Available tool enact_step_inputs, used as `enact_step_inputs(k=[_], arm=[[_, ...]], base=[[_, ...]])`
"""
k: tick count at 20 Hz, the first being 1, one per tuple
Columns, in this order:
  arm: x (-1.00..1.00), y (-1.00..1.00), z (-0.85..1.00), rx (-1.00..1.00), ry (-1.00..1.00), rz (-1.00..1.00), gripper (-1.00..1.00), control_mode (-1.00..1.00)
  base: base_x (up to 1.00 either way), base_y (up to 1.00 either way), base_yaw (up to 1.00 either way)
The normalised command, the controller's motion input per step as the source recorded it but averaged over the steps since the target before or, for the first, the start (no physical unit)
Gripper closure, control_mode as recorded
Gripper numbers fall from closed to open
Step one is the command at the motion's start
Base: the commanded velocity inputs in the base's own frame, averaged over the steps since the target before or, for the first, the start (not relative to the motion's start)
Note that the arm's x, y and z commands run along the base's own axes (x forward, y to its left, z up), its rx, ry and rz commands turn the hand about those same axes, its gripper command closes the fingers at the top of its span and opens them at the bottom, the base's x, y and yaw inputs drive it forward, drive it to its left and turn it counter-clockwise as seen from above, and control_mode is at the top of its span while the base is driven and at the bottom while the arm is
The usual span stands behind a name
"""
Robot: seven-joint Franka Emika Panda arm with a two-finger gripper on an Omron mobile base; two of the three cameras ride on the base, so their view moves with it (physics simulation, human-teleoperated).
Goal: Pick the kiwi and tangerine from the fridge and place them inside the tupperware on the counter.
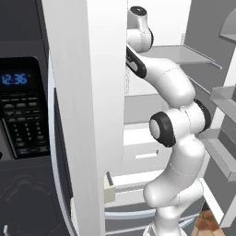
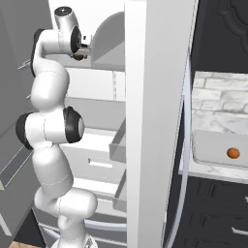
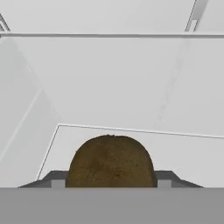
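Kiwi (image 3: 110, 161) between end effector (image 3: 108, 180) fingertips, fridge (image 3: 131, 78) interior behind

Tupperware (image 2: 213, 145) with tangerine (image 2: 233, 153) sits on counter (image 2: 191, 170).

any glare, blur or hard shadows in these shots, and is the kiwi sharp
Hand view: kiwi sharp and speckled between the gripper's finger tips, flat even light, no glare. Left base view: the oven clock glows slightly soft. Right base view: tangerine crisp in the tupperware, with barely any shadow.
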Motion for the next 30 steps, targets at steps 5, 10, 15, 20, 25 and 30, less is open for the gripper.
enact_step_inputs(k=[5, 10, 15, 20, 25, 30], arm=[[-0.32, 0.00, -0.20, 0.04, -0.11, -0.03, 1.00, -1.00], [-0.82, -0.05, -0.18, 0.18, -0.65, -0.06, 1.00, -1.00], [-0.91, -0.16, 0.00, 0.32, -0.33, -0.01, 1.00, -1.00], [-0.80, -0.25, 0.12, 0.07, -0.01, -0.02, 1.00, -1.00], [-0.64, -0.28, 0.26, 0.00, 0.09, -0.03, 1.00, -1.00], [-0.70, -0.24, 0.07, 0.00, 0.10, -0.05, 1.00, -1.00]], base=[[0.00, 0.00, 0.00], [0.00, 0.00, 0.00], [0.00, 0.00, 0.00], [0.00, 0.00, 0.00], [0.00, 0.00, 0.00], [0.00, 0.00, 0.00]])
